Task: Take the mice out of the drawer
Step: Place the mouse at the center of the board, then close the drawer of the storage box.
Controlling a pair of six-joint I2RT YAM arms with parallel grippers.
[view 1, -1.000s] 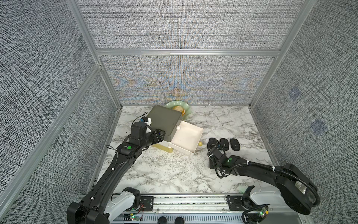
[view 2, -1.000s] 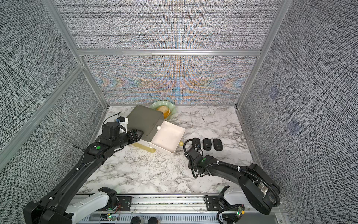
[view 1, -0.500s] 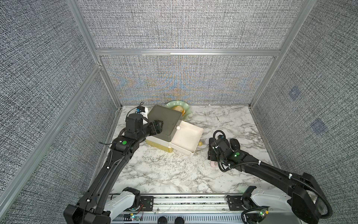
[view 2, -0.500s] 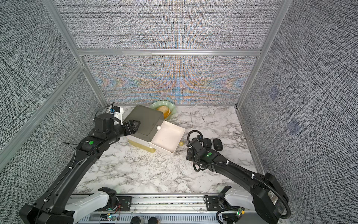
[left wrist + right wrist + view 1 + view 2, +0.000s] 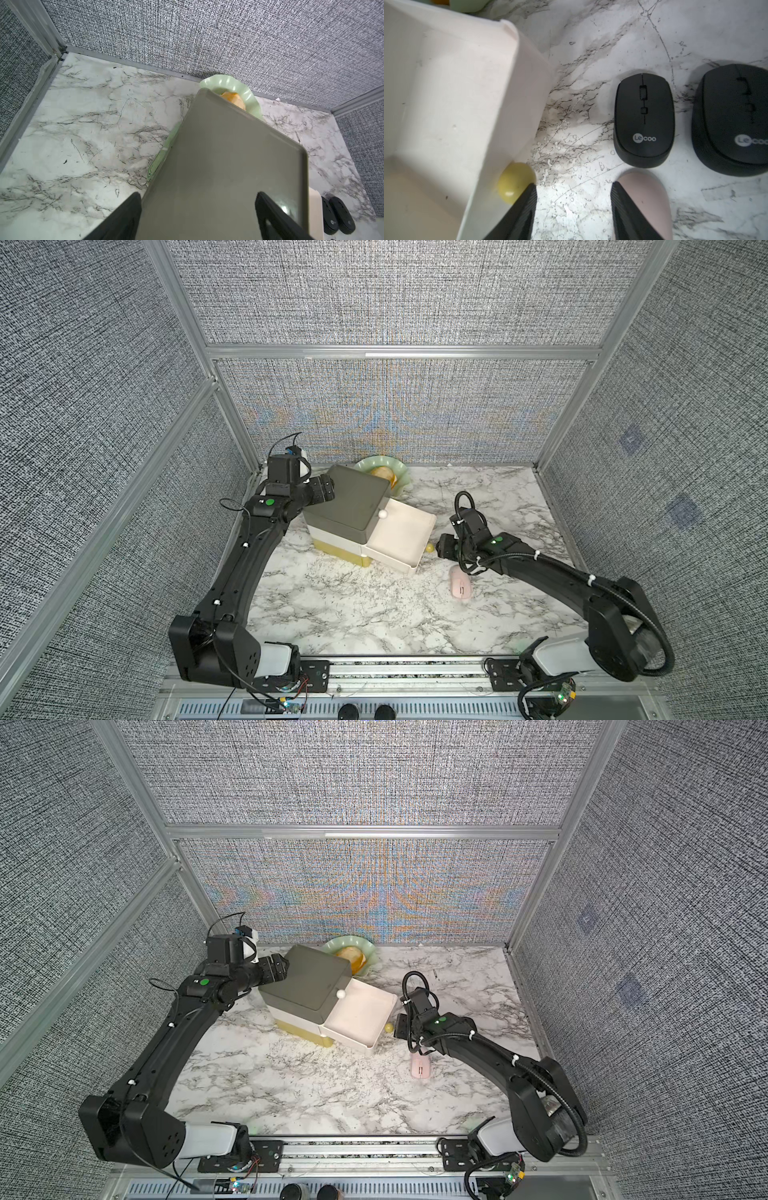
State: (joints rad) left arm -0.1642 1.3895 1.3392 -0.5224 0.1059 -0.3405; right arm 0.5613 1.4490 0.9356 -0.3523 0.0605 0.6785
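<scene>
On the marble table, the pink mouse beside the drawer is judged light, probably slick, best pinched across its sides. The left end effector and right end effector are spread, empty.

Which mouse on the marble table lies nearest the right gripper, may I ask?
The pale pink oval mouse; the black oval mice lie farther away.

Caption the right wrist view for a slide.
Open right pincer between white drawer's round yellow knob and pale pink oval mouse; two black oval mice nearby.
</scene>
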